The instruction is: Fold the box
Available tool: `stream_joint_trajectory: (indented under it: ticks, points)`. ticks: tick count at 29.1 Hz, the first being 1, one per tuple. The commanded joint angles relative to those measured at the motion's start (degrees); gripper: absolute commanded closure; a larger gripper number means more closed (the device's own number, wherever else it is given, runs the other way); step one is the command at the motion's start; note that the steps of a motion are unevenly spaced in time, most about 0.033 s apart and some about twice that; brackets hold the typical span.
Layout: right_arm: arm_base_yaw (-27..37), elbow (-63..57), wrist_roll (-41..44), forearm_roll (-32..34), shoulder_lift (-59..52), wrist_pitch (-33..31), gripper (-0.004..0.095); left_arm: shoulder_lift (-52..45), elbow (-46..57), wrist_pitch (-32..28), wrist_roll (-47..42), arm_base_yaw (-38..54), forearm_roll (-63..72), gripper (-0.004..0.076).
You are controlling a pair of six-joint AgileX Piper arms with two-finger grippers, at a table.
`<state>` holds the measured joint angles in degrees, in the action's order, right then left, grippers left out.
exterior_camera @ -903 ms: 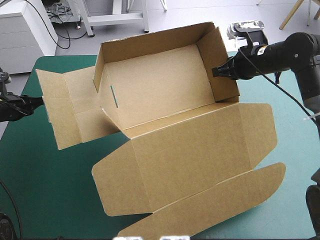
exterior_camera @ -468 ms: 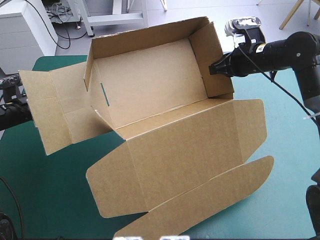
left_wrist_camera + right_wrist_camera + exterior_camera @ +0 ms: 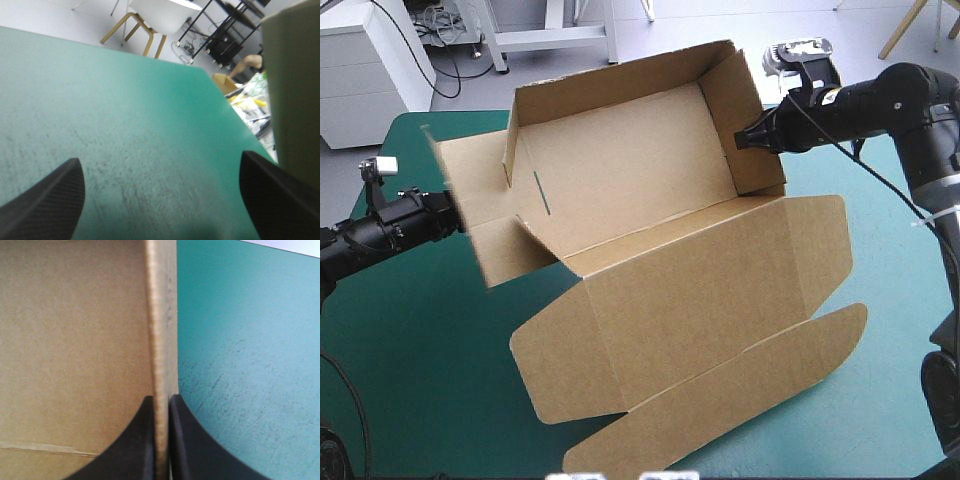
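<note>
The brown box (image 3: 650, 200) is held over the middle of the table, above the teal-green cover (image 3: 410, 380), and is partly formed. Its floor is tilted, held up off the table. The back wall (image 3: 620, 80) stands raised along the far side, and the right side wall (image 3: 750, 120) stands upright too.

My right gripper (image 3: 742, 140) is pinched on that right side wall. In the right wrist view its black fingers (image 3: 145, 440) are all but closed, with the wall's edge between them.

The left side panel (image 3: 480, 215) is not yet upright. It splays outward toward the table's left edge, tilted and somewhat lifted. My left gripper (image 3: 450, 215) is at its outer edge. Its fingers stand wide apart and hold nothing. In the left wrist view a strip of board (image 3: 295, 85) rises just beside one finger (image 3: 280, 195), not between the two.

Toward the near edge, the lid (image 3: 700, 300) is open, its long tuck flap (image 3: 740, 395) beyond it.

I judge the job roughly half done. The left panel has to be raised and its flaps tucked in before this is a complete open tray.
</note>
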<state>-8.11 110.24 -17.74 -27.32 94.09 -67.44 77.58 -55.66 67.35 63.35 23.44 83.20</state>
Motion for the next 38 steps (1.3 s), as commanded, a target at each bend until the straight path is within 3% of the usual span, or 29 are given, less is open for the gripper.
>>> stream_joint_trajectory:
  ticks: [1, 12, 21, 29, 35, 37, 38]
  points:
    - [0.37, 1.30, 0.72, -1.14, -1.73, 3.88, 0.0923, -2.41, -1.40, 7.27, 0.98, -2.03, 7.95, 0.0126]
    - [0.37, -2.22, 4.56, 7.67, -1.73, 7.13, 0.0923, -2.41, -2.95, 7.27, 1.59, -14.50, 13.53, 0.0126]
    - [0.37, -2.32, 5.14, 7.98, -1.73, 8.10, 0.0923, -2.41, -5.64, 6.03, 1.46, -20.07, 13.31, 0.0126]
    - [-2.07, -2.32, 7.70, 11.36, -3.30, 9.91, 0.0907, -2.41, -5.74, -3.87, -4.22, -23.23, 4.54, 0.0128]
    - [-10.25, -2.32, 16.39, 25.62, -4.18, 11.60, 0.0907, -2.41, -10.71, -15.31, -16.08, -28.87, -8.12, 0.0170]
    - [-13.21, -2.32, 19.71, 30.25, -4.18, 11.86, 0.0907, -2.41, -13.50, -20.64, -22.49, -31.44, -16.13, 0.0182]
    - [-15.91, -2.32, 22.25, 33.87, -4.18, 12.39, 0.0907, -2.41, -15.90, -24.71, -30.17, -34.22, -24.17, 0.0189]
